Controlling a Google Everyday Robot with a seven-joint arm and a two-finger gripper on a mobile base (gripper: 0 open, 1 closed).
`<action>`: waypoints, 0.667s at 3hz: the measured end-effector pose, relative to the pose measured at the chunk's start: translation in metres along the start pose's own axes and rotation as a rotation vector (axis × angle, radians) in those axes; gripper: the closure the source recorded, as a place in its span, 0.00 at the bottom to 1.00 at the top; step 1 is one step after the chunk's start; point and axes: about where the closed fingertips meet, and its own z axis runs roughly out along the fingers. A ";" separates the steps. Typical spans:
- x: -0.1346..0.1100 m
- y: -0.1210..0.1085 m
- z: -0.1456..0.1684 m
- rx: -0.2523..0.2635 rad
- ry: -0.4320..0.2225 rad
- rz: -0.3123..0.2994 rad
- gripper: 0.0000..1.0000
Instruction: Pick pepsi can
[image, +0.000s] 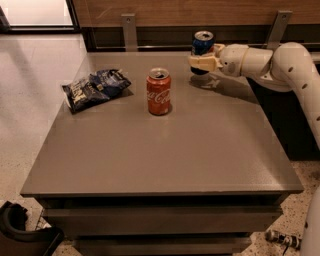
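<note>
Pepsi can (203, 45) is held upright behind and to the right of the red can (159, 92), close to the far edge of the grey surface (165, 160). Its base is clear of the surface. The surface is wide and bare in front of the red can and to its right, out to the near and right edges. Behind the red can, past the far edge, a dark gap and a wooden wall close off the room.

The white arm (280, 60) reaches in from the right of the red can, above the far right corner. A crumpled snack bag (95, 89) lies to the left of the red can, well apart from it. The gripper (200, 62) is at the Pepsi can, its jaws closed on the lower half.
</note>
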 end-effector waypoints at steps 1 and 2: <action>-0.026 -0.003 -0.010 0.020 0.007 -0.039 1.00; -0.056 -0.004 -0.020 0.036 0.021 -0.092 1.00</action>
